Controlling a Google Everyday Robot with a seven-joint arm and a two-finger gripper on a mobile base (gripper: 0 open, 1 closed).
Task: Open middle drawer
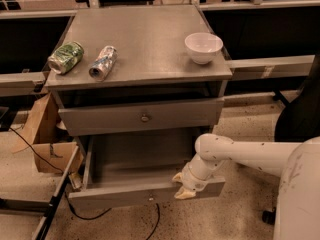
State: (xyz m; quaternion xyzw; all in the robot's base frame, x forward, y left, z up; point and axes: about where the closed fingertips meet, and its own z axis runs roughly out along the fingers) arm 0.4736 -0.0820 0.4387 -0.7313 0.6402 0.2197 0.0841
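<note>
Middle drawer [125,198] open, end effector [186,188] at front

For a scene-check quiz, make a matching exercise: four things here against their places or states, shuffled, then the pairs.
Things: 1 green can; 2 white bowl; 3 middle drawer; 4 gripper.
Places or states: A pulled out; B right side of the cabinet top; C at the open drawer's front panel; D lying on its side, left.
Pairs: 1-D; 2-B; 3-A; 4-C.
</note>
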